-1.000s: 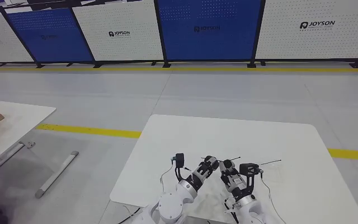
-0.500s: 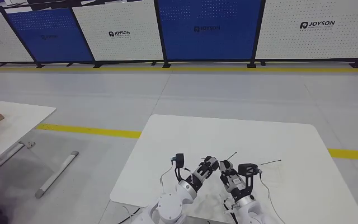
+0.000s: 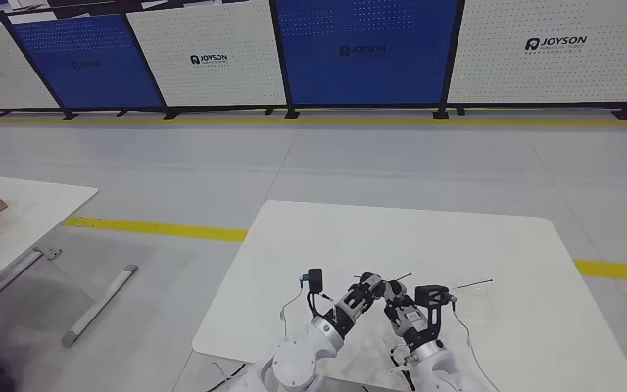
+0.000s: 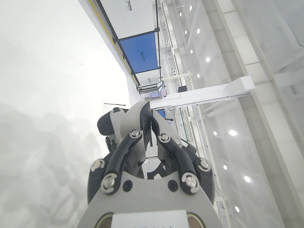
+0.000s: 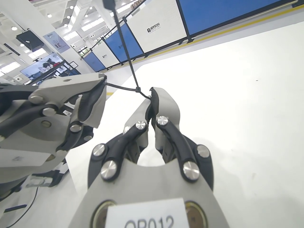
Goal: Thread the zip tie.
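Note:
A black zip tie (image 5: 122,41) is held above the white table (image 3: 392,235), between both grippers near the table's front edge. My right gripper (image 5: 151,96) is shut on one end of it. From there the strap rises to its blocky head (image 5: 108,1). A short strand runs sideways from a small nub (image 5: 138,89) into my left gripper (image 5: 104,83), which is shut on it. From above, the left gripper (image 3: 372,285) and right gripper (image 3: 394,289) sit close together, and the zip tie (image 3: 402,279) pokes out past them. In its own view the left gripper (image 4: 149,111) has its pads pressed together.
A second black zip tie (image 3: 473,285) lies flat on the table to the right of the grippers; this second zip tie (image 4: 114,104) also appears beyond the left fingers. Another white table (image 3: 29,206) stands far left. Blue and white panels line the back.
The free end of the held zip tie swung up and then back down. The two grippers have drawn slightly closer together. The tie lying on the table has not moved.

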